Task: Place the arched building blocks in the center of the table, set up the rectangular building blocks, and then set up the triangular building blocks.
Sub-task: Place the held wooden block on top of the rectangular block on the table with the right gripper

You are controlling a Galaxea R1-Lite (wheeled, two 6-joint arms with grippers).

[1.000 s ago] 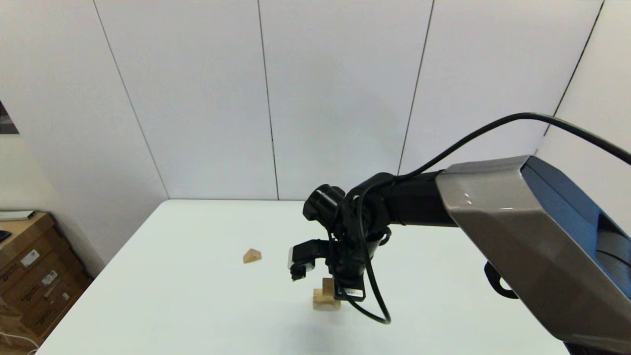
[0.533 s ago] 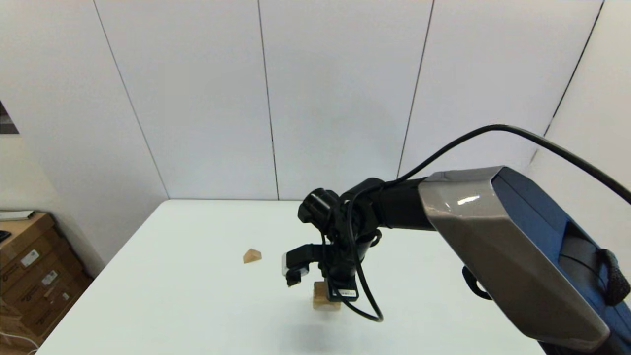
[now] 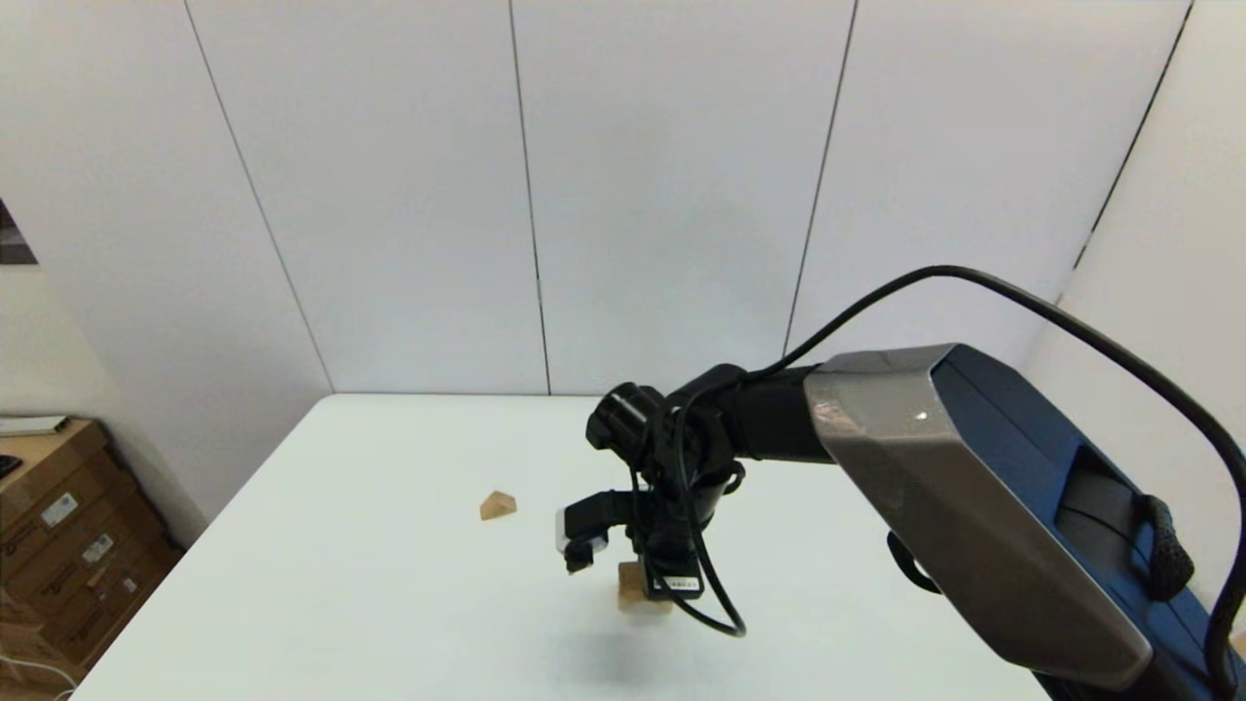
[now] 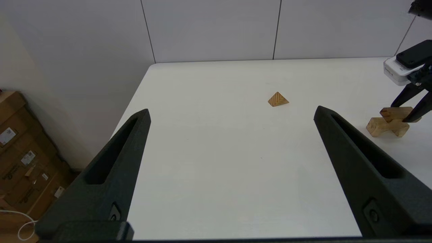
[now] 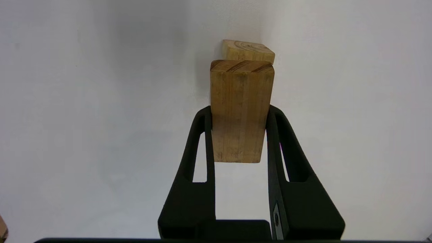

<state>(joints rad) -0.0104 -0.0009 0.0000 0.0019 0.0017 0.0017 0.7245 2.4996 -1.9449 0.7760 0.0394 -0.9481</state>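
Three wooden blocks on the table [image 3: 321, 584], listed by position.

Item one: the arched building blocks [image 4: 378, 126], a chunky tan piece resting on the white top near its middle, below the right arm's wrist. In the head view only a little of it shows under the wrist hardware.

Item two: the rectangular building blocks [image 5: 240, 111], a flat tan slab with striped end grain, held between the two black fingers [image 5: 206, 135] of the right gripper [image 5: 239, 116]. Both fingers press against the slab's long edges, so the pincer is closed to the slab's width. The slab lies along the top of the arched block; the left wrist view shows them lined up lengthwise, and whether the wood actually touches cannot be told (the gap, if any, is hidden). From the right wrist camera, one end of the arched block shows beyond the slab's far end.

Item three: the triangular building blocks [image 3: 497, 504], a small peaked prism, standing alone on the tabletop, well apart from the other two and toward the robot's left.

Left gripper [image 4: 233, 116]: fingers spread wide, nothing between them, held above the near left part of the table.
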